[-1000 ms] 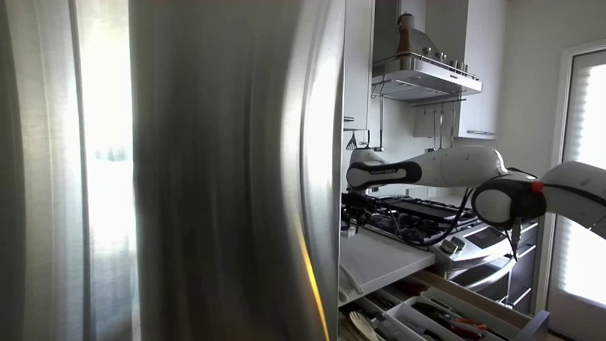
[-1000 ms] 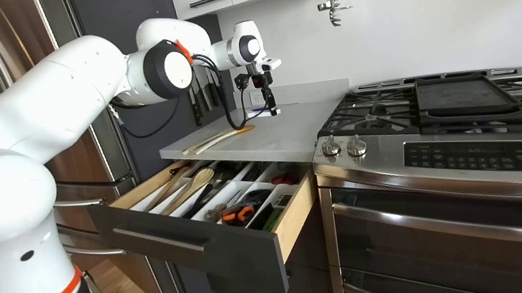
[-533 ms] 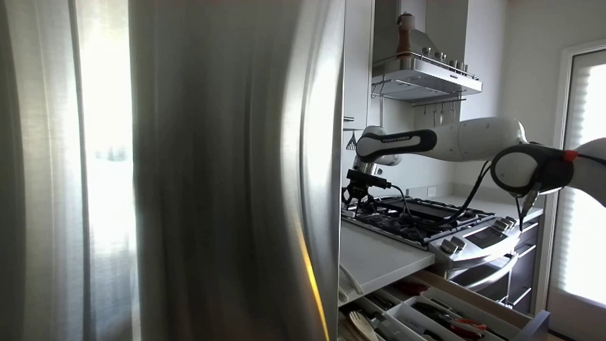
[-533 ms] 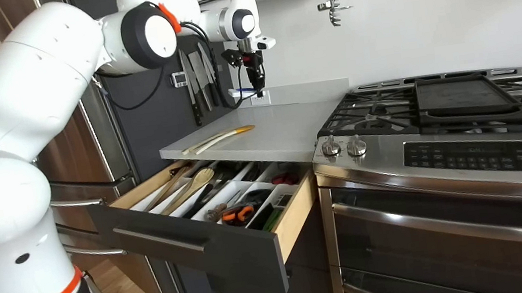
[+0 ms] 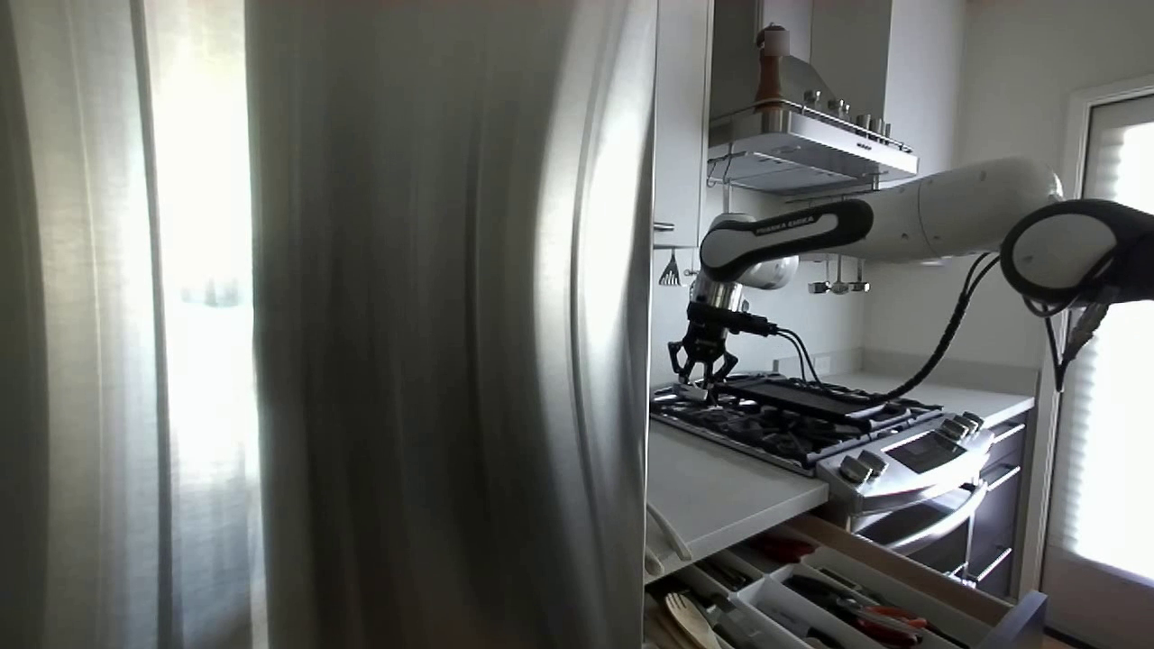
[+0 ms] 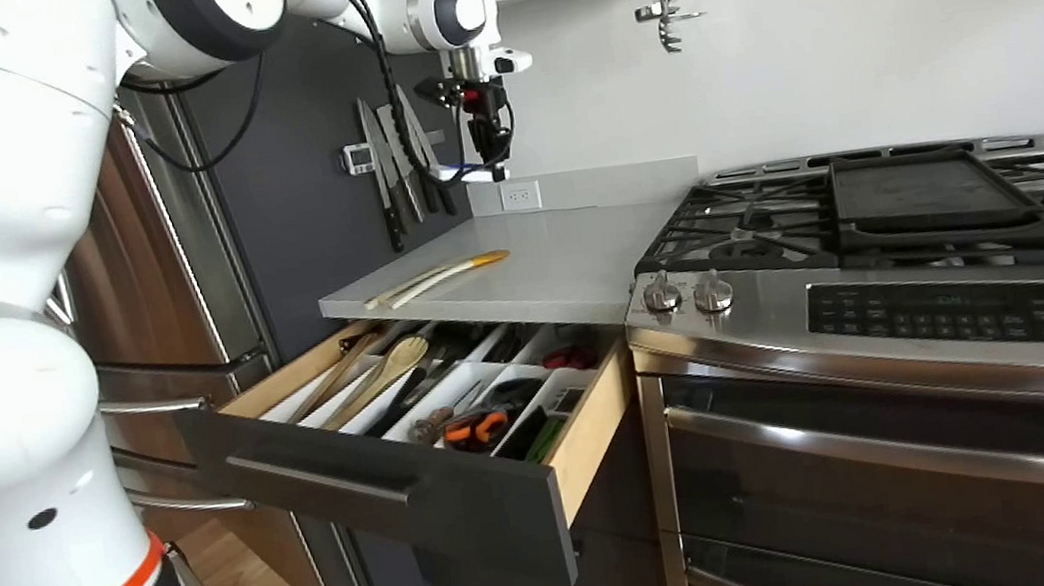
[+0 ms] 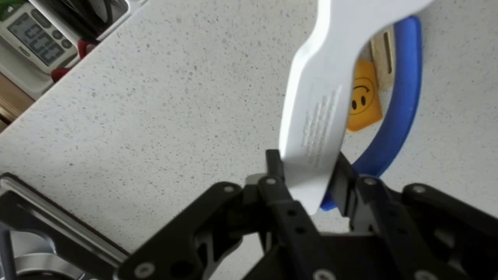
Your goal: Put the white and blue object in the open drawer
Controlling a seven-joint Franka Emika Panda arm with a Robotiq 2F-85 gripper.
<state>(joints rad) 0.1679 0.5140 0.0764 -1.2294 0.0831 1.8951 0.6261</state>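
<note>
Black jaws pinched a curved white and blue object [image 7: 318, 112], speckled counter [image 7: 194, 97] beneath, wood-sided drawer [image 6: 595, 425] at lower centre held wooden utensils [image 6: 404, 355]

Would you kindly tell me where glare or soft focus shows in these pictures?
In an exterior view, glare streaks the steel panel on the left, and the door pane looks washed out; in an exterior view, a highlight glints on the upper oven handle; in the wrist view, the jaws and the white and blue object look softer than the speckled counter.
</note>
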